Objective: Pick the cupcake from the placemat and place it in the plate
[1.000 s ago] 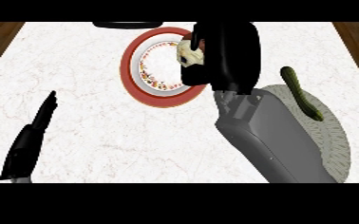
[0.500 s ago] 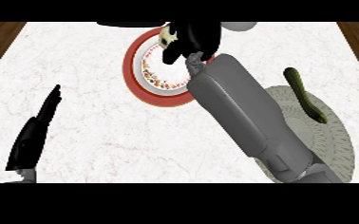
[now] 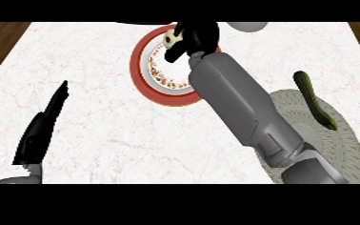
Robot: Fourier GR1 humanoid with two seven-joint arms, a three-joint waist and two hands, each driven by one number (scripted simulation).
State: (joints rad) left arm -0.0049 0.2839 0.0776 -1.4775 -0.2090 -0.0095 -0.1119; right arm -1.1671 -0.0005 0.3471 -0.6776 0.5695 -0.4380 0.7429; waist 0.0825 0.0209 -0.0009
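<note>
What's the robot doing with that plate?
The right robot hand is curled round a cupcake and holds it over the far part of the red-rimmed plate. It has not let go yet. The placemat it came from lies to the right, with a green cucumber across its edge. The left robot hand rests open at the lower left.

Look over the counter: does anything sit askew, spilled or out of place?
Nothing stands out. The right hand holds the cupcake over the plate, a green vegetable lies on the placemat, and the left hand rests open.
</note>
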